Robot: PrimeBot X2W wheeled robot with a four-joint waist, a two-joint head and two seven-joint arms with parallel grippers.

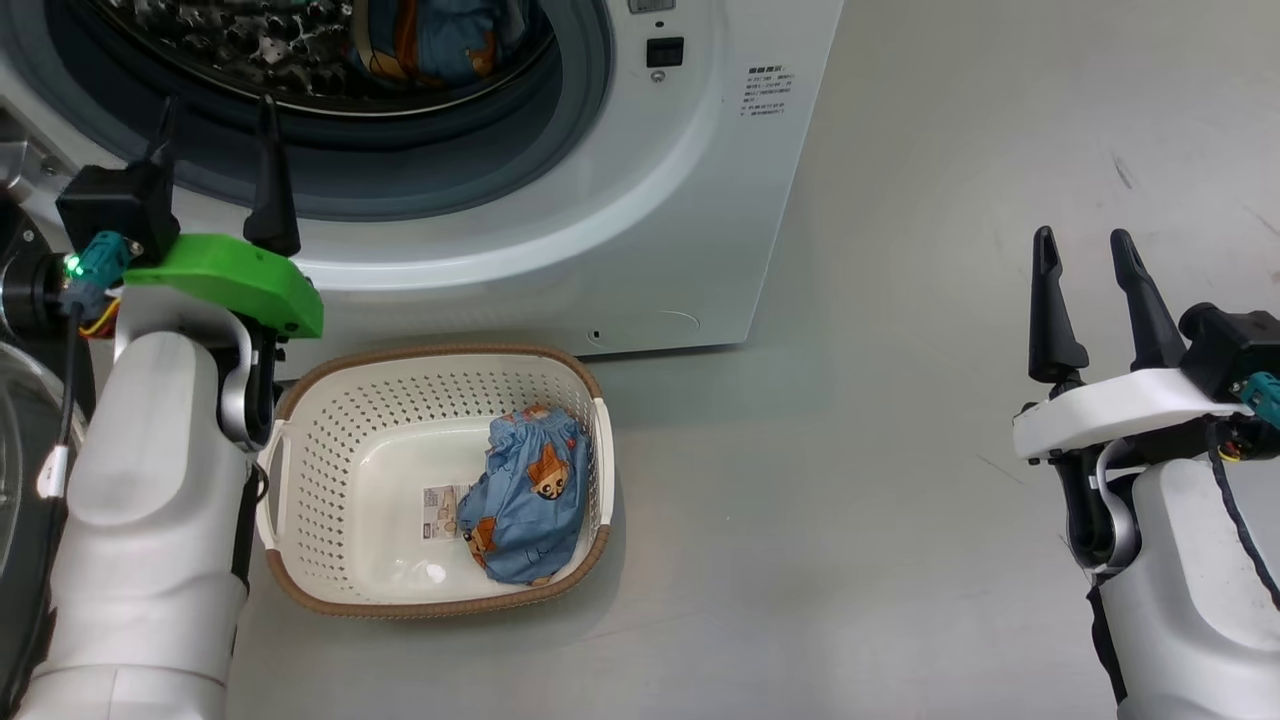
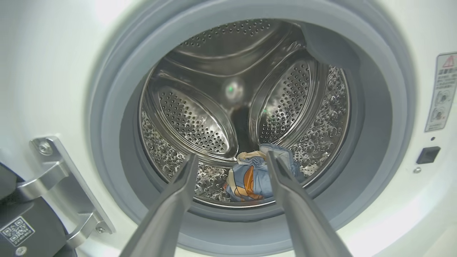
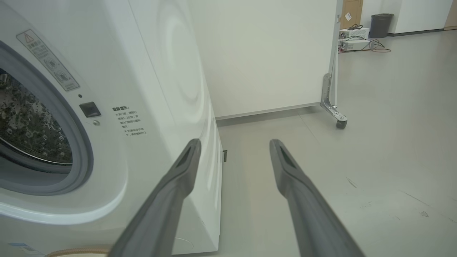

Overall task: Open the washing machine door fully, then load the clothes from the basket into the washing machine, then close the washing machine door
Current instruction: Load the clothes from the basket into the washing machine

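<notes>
Floor [image 1: 900, 450], basket [image 1: 340, 420]: head view; drum [image 2: 200, 117], clothes [image 2: 250, 180]: left wrist.

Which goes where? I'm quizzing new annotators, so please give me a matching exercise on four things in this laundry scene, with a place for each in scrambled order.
Things:
1. left gripper
2. right gripper
3. basket
4. paper label

Places:
a. on the floor in front of the washing machine
b. fingers apart, facing the drum opening
c. beside the blue garment
d. fingers apart, over bare floor to the right of the machine

Pairs: 1-b, 2-d, 3-a, 4-c
</notes>
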